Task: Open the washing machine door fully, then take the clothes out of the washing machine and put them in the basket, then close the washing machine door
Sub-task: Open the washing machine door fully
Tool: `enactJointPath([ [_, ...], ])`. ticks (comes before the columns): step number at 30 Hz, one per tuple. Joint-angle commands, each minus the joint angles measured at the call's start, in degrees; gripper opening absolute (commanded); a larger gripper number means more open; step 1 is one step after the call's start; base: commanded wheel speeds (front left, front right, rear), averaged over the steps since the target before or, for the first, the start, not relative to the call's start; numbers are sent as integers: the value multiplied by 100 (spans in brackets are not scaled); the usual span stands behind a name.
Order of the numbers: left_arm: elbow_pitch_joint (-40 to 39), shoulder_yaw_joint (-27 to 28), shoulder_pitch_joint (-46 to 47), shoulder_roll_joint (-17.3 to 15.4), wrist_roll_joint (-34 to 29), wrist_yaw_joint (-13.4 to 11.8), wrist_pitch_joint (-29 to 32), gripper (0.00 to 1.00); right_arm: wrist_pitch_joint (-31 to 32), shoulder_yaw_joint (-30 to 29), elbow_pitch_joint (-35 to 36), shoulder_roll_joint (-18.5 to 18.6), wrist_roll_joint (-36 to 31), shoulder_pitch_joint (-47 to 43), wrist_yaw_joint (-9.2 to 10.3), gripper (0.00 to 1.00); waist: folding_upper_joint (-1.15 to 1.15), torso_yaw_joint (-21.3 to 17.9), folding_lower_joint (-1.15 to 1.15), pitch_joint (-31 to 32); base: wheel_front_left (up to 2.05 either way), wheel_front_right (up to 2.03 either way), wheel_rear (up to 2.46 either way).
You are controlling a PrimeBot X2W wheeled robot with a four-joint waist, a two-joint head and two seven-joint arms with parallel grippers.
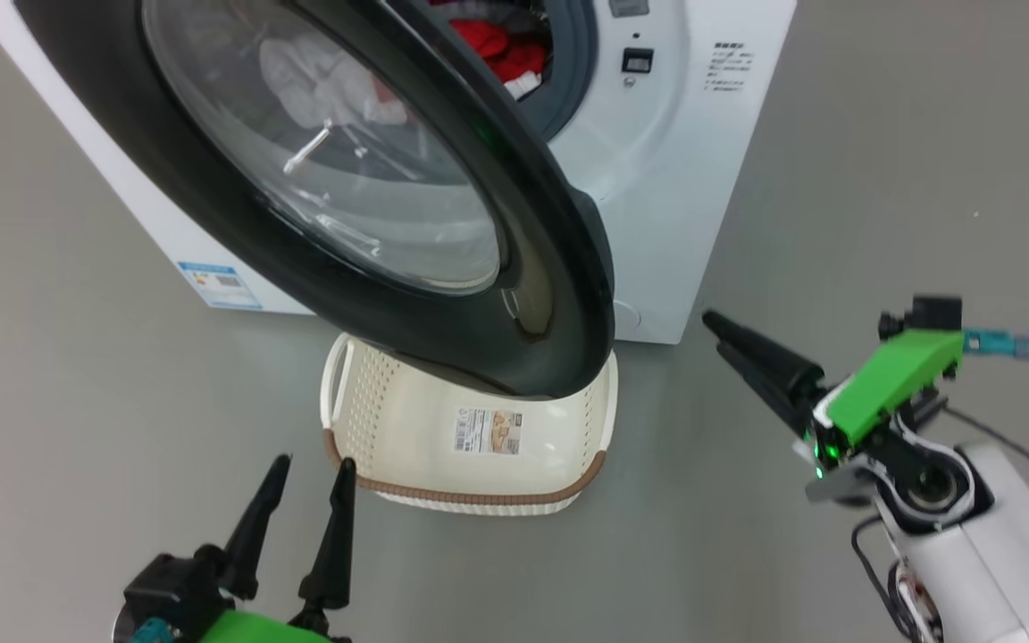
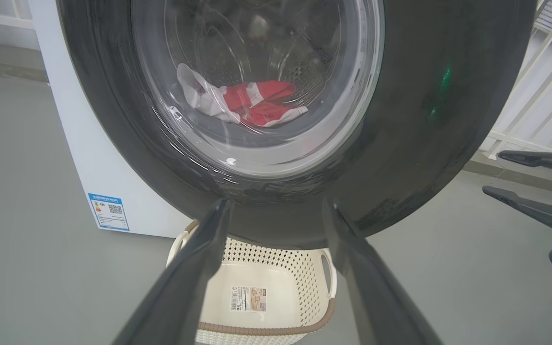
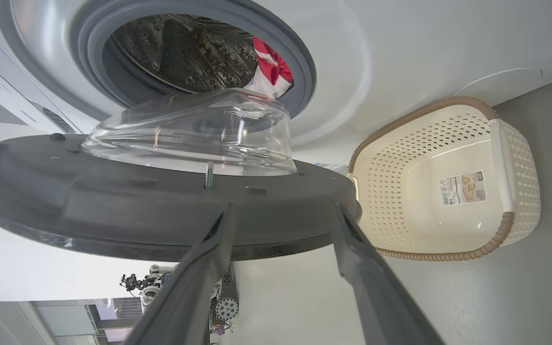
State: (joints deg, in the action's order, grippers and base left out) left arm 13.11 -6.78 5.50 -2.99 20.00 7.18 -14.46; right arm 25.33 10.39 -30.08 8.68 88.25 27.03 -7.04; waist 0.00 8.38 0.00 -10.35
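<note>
The washing machine door (image 1: 345, 161) is hanging only part-open above the basket (image 1: 470, 496), with the red clothes (image 1: 501, 49) lying behind it in the drum. The fingers of the left gripper (image 1: 313, 463) and right gripper (image 1: 715, 332) are being carried spread and empty beside it, probably for pushing it wider.

The smooth grey floor (image 1: 77, 402) carries two things. A big white boxy front-loading washing machine (image 1: 657, 223) stands on it, with a small blue label sticker (image 1: 220, 284) low on one of its white walls, close to the floor. Just before the front of the machine stands a small cream-white perforated plastic basket (image 1: 389, 411) with a brown woven-look rim, upright, its open side up. Whether the basket touches the machine, I cannot tell
</note>
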Motion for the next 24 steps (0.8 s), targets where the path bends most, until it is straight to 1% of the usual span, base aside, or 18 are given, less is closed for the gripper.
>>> enactJointPath([
  [1, -114, 219, -23, -115, 65, 31, -54, 100, -62, 56, 157, -28, 34, -64, -45, 100, 0, -77, 0, 90, 0, 0, 0],
  [14, -70, 316, -296, -144, 91, 31, -54, 100, -617, -135, 198, -80, 84, -1173, -45, 100, 0, -357, 0, 386, 0, 0, 0],
  [20, -62, 346, -337, -147, 81, 31, -54, 100, -940, -130, 131, -45, -66, -1474, -45, 100, 0, -466, 0, 433, 0, 0, 0],
  [24, -60, 357, -360, -143, 77, 31, -54, 100, -1201, -50, -5, 43, -276, -1601, -45, 100, 0, -512, 0, 459, 0, 0, 0],
])
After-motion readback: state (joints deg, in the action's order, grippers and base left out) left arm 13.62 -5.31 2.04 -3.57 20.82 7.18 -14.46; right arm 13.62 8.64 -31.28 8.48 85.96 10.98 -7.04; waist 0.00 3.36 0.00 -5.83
